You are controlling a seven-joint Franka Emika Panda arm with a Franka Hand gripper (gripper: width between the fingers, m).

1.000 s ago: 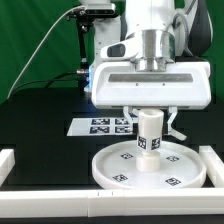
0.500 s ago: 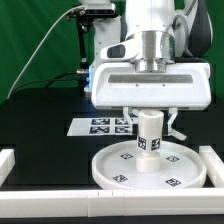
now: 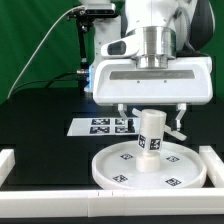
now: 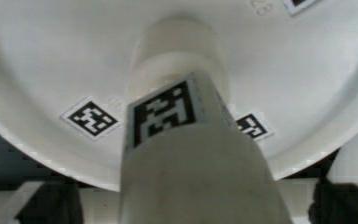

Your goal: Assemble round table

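Observation:
The large round disc point(image 3: 145, 168) lies flat on the black table, tags facing up. The short thick cylinder leg point(image 3: 150, 135) stands on the disc's middle, leaning slightly. My gripper point(image 3: 151, 122) is directly above it, open, with one finger point(image 3: 122, 118) on each side of the leg's top and a gap to the leg on both sides. In the wrist view the leg point(image 4: 176, 130) runs down to the disc point(image 4: 60, 60), and the dark fingers point(image 4: 51, 205) stand apart from it. The cross-shaped foot piece is out of view.
The marker board point(image 3: 98, 125) lies flat behind the disc. White border rails run along the exterior view's left point(image 3: 10, 162), right point(image 3: 214, 160) and front point(image 3: 60, 206). A green backdrop stands behind the table.
The jaws have spread apart and let go of the leg, which they were shut on before. The leg still stands on the disc.

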